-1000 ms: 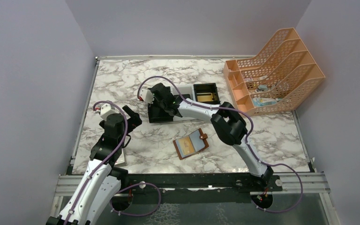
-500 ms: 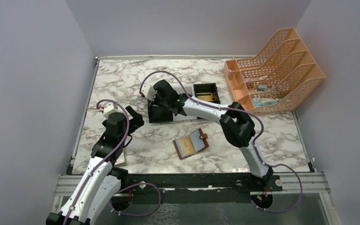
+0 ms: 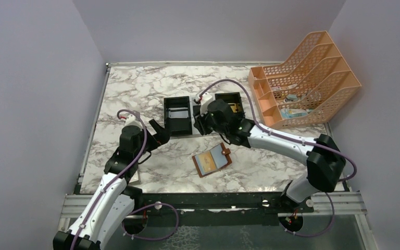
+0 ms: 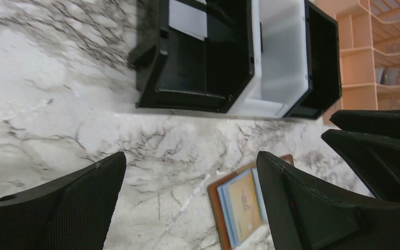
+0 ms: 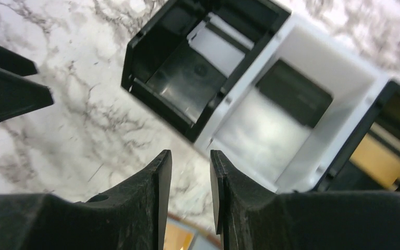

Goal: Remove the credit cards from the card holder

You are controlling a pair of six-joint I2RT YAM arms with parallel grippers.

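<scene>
Seemingly between fetches, the right gripper (image 5: 189,156) hangs empty over the tray (image 5: 333,47), jaws narrowly parted, the left gripper (image 4: 190,161) wide open and empty, so next comes reaching the card holder (image 3: 212,160), open just beneath the right fingers, and pinching one of the credit cards (image 4: 244,200).

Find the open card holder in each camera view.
Top external: card holder at centre, lying open on the near side of the tray.
Left wrist: bottom centre, below the tray.
Right wrist: a sliver at the bottom edge.
Shared landmark: the black-white-black tray.
</scene>
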